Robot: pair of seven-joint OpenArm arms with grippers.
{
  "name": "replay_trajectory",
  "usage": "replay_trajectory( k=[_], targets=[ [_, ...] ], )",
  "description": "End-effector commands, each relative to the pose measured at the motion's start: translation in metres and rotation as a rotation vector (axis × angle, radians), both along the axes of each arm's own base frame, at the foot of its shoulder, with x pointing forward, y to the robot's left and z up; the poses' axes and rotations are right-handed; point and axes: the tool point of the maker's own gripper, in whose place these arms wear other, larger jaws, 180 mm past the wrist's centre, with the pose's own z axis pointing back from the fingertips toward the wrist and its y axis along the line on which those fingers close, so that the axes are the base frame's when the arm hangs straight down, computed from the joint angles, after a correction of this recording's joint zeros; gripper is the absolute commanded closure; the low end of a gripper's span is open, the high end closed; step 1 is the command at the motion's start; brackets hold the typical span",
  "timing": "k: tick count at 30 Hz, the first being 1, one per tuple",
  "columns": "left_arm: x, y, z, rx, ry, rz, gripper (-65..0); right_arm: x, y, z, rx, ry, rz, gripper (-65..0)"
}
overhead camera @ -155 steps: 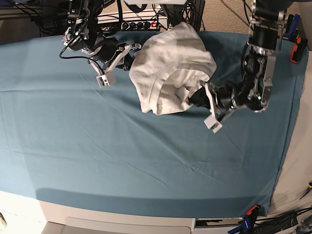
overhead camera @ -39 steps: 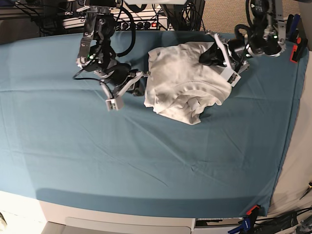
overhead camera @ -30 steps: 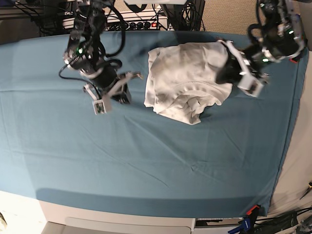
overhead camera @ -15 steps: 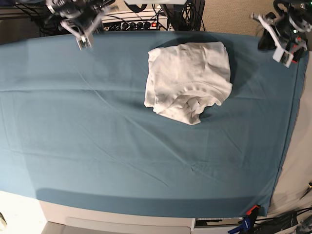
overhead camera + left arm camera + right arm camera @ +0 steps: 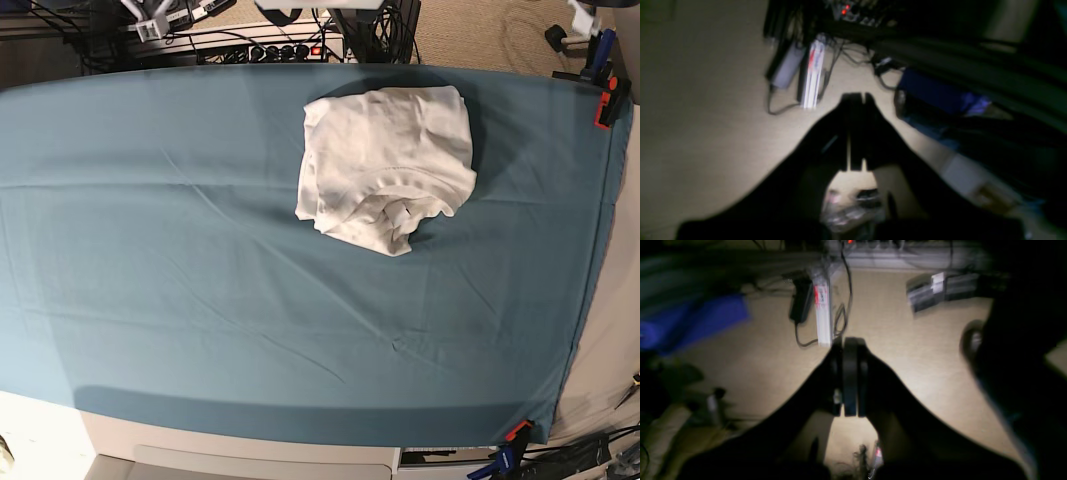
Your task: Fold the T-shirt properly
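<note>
Teal sheet (image 5: 200, 300) covers table; orange clamp (image 5: 604, 110) at edge.

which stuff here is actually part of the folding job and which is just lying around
Part of the job:
- T-shirt, bundled on the teal sheet
- left end effector, shut, holding nothing
- right end effector, shut, holding nothing

Just lying about:
- teal sheet
- power strip behind the table
- orange clamp at the sheet's edge

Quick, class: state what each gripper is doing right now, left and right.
Left gripper: closed, holding nothing.
Right gripper: closed, holding nothing.
The T-shirt lies free on the teal sheet.
</note>
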Motion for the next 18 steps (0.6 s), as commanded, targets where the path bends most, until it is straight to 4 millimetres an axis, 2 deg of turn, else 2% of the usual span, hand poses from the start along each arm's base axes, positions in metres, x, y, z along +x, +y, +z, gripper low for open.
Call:
replay_trajectory(
  k=[1, 3, 6, 9, 11, 13, 18],
  targets=[
    [-0.008, 0.007, -0.004, -0.009, 0.014, 0.049, 0.0, -0.019, -0.006, -0.009, 0.002, 0.048, -0.03, 0.0],
    [-0.016, 0.012, -0.021, -0.019, 0.04, 0.158, 0.0, -0.047, -0.019, -0.037, 0.002, 0.111, -0.116, 0.0],
    [-0.017, 0.019, -0.042, -0.022, 0.044, 0.299, 0.0, -0.082, -0.034, -0.074, -0.003, 0.191, -0.252, 0.0],
    [-0.011, 0.019, -0.057, -0.036, 0.044, 0.382, 0.0, -0.103, -0.038, -0.106, -0.009, 0.22, -0.392, 0.0],
    [-0.001, 0.019, -0.065, -0.044, 0.034, 0.415, 0.0, -0.103, -0.037, -0.125, -0.014, 0.203, -0.476, 0.0],
    [0.008, 0.017, -0.075, -0.028, 0.027, 0.413, 0.0, -0.094, -0.034, -0.139, -0.018, 0.171, -0.544, 0.0],
    [0.021, -0.01, -0.107, 0.058, 0.015, 0.208, 0.0, -0.046, -0.037, -0.161, -0.046, 0.044, -0.611, 0.0]
  ],
)
